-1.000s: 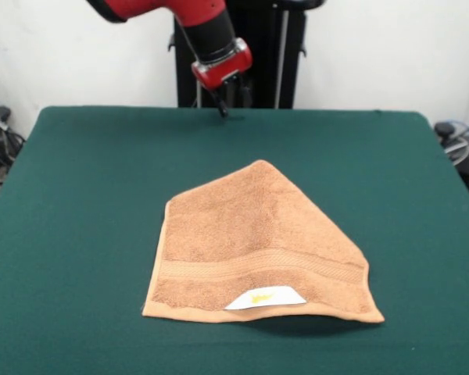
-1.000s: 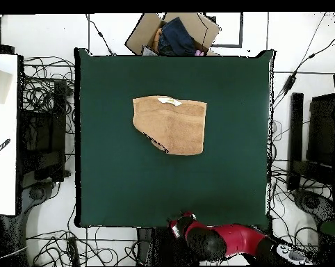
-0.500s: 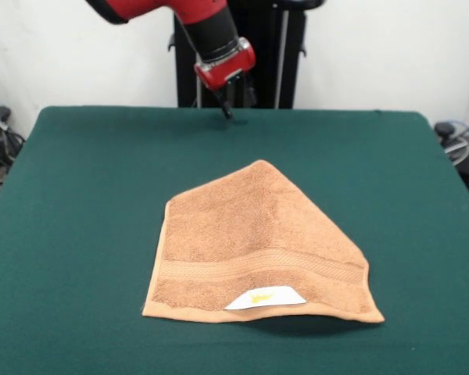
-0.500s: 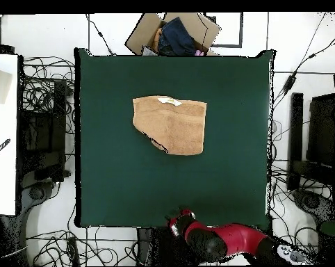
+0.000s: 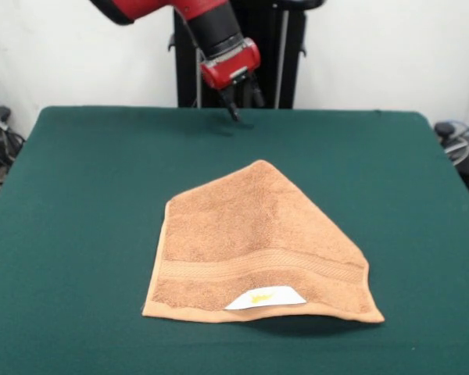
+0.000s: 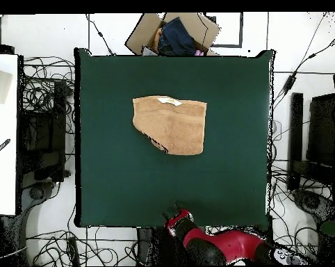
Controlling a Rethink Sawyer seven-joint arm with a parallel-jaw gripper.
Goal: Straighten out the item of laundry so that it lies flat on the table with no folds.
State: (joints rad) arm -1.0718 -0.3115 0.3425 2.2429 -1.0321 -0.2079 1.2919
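The item of laundry (image 5: 258, 242) is an orange-tan towel lying near the middle of the green table (image 5: 86, 195). Its white label (image 5: 264, 298) with a yellow mark sits at the near edge in the front view. One far corner is folded over, so the towel rises to a point with a long slanted edge. In the overhead view the towel (image 6: 172, 124) lies above centre on the table (image 6: 128, 181), with the fold at its lower left. My gripper (image 5: 238, 111) hangs above the table's far edge, well clear of the towel. In the overhead view the gripper (image 6: 174, 211) shows at the table's bottom edge.
A cardboard box (image 6: 174, 33) holding dark clothes stands beyond the table's top edge in the overhead view. A white surface (image 6: 2, 132) lies to the left, and cables run all around the table. The black pedestal (image 5: 266, 55) rises behind the gripper.
The gripper has shifted a little to the right in the front view and come further in over the table's edge. The towel has not moved.
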